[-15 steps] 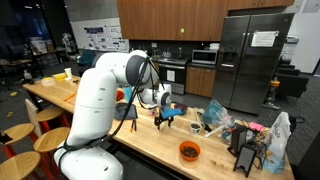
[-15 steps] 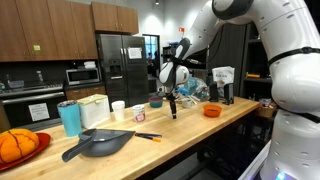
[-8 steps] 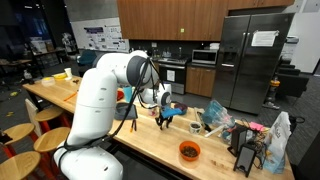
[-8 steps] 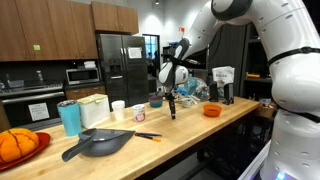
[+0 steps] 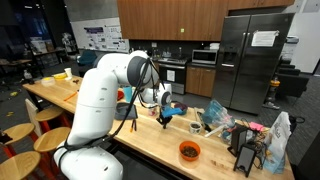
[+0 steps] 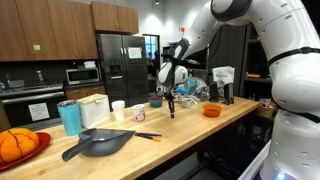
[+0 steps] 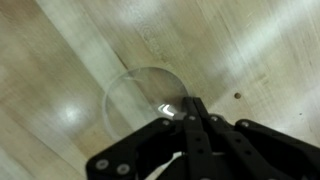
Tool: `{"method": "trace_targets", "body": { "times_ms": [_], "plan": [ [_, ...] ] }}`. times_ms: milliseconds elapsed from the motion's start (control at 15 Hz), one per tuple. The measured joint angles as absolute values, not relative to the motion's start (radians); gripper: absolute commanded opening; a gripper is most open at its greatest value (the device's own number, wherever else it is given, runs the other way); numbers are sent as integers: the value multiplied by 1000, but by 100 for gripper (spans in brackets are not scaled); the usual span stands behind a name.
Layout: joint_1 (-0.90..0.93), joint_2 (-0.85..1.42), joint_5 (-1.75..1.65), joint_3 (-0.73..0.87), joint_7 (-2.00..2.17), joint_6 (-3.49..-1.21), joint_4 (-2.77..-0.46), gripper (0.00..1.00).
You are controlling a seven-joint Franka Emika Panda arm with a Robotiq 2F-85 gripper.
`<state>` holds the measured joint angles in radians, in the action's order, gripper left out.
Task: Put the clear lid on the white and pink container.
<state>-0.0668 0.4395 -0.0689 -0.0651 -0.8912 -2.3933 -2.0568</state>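
Fingers (image 7: 197, 128) clenched on the near rim of the clear lid (image 7: 140, 95), its disc ahead over the wooden counter (image 7: 60, 50).

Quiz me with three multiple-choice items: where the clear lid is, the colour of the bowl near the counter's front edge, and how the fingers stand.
1. Where is the clear lid?
A. On the bare wooden counter
B. On the container
C. In a bowl

2. The bowl near the counter's front edge is:
A. Green
B. Orange
C. White

3. The fingers of the gripper are:
A. Wide open
B. Closed together at the lid's rim
C. Out of view

Answers: 1 A, wood grain shows through it. 2 B, orange in both exterior views. 3 B, the wrist view shows them meeting.
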Motion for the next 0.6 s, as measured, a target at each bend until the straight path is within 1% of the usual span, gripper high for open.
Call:
{"method": "trace_targets", "body": {
  "times_ms": [600],
  "plan": [
    [-66, 439, -74, -75, -854, -2361, -2050, 0]
  ]
}}
